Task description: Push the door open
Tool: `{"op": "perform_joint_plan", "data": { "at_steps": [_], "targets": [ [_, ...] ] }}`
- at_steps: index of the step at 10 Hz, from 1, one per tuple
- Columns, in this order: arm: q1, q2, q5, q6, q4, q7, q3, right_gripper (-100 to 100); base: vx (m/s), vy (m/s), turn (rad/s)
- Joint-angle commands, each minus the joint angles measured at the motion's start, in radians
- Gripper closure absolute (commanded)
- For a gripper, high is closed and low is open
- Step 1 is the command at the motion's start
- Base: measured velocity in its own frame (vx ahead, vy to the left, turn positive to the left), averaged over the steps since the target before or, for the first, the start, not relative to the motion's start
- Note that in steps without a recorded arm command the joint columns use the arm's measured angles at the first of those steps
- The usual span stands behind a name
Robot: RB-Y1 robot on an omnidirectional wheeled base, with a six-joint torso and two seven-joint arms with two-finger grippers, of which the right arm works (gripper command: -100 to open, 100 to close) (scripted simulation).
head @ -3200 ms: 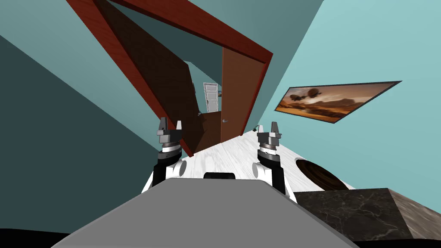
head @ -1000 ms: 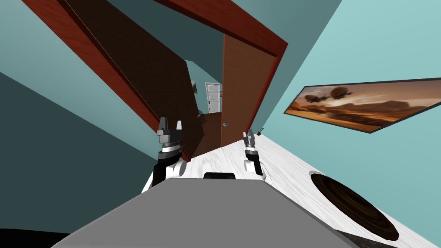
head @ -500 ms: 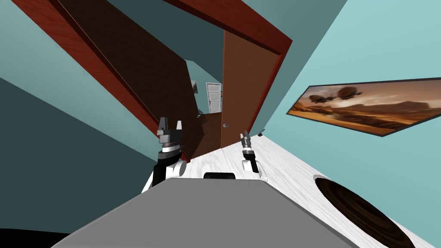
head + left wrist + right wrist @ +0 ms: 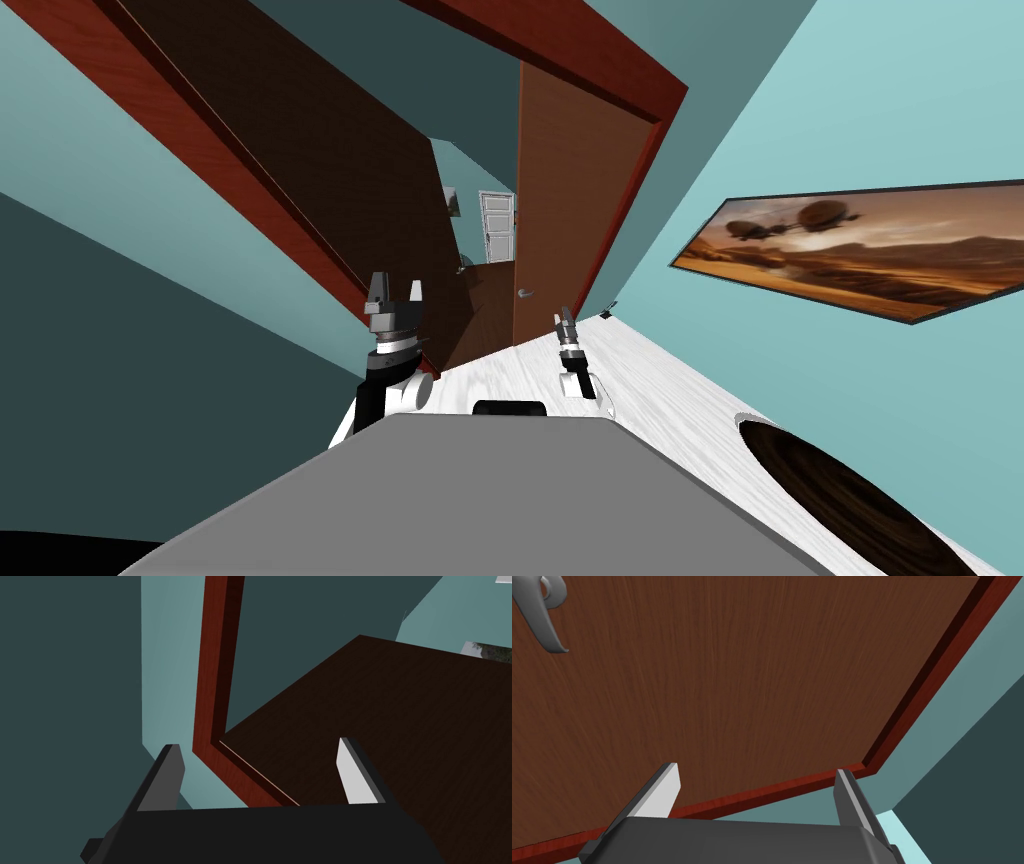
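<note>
Now the right gripper [image 4: 566,322], jaws spread and empty, points at the brown door [image 4: 737,676], which stands ajar just ahead. Contact seems not yet made. Next, I judge, press the panel near its lever handle [image 4: 543,623]. The left gripper [image 4: 395,292] hangs released beside the red door frame [image 4: 212,676].

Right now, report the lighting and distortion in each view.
Head view: the wide lens rolls everything, so the door frame slants and the painting stretches into a wedge. Left wrist view: the dark leaf sits in shade. Right wrist view: the door is evenly lit, no glare; its handle is cropped.
</note>
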Motion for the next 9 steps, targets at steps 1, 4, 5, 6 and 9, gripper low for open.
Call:
{"op": "perform_joint_plan", "data": {
  "at_steps": [1, 4, 5, 6, 9],
  "targets": [
    [-0.024, -0.003, 0.007, -0.011, 0.05, -0.003, 0.003, -100, 0.054, -0.026, 0.025],
    [-0.061, -0.007, 0.019, -0.029, 0.141, -0.009, 0.009, -100, 0.069, -0.033, 0.027],
    [-0.079, -0.009, 0.025, -0.038, 0.173, -0.012, 0.012, -100, 0.086, -0.034, 0.041],
    [-0.079, -0.009, 0.025, -0.038, 0.197, -0.012, 0.012, -100, 0.058, -0.029, 0.023],
    [-0.132, -0.013, 0.043, -0.065, 0.31, -0.02, 0.021, -100, 0.072, -0.031, 0.036]
  ]
}}
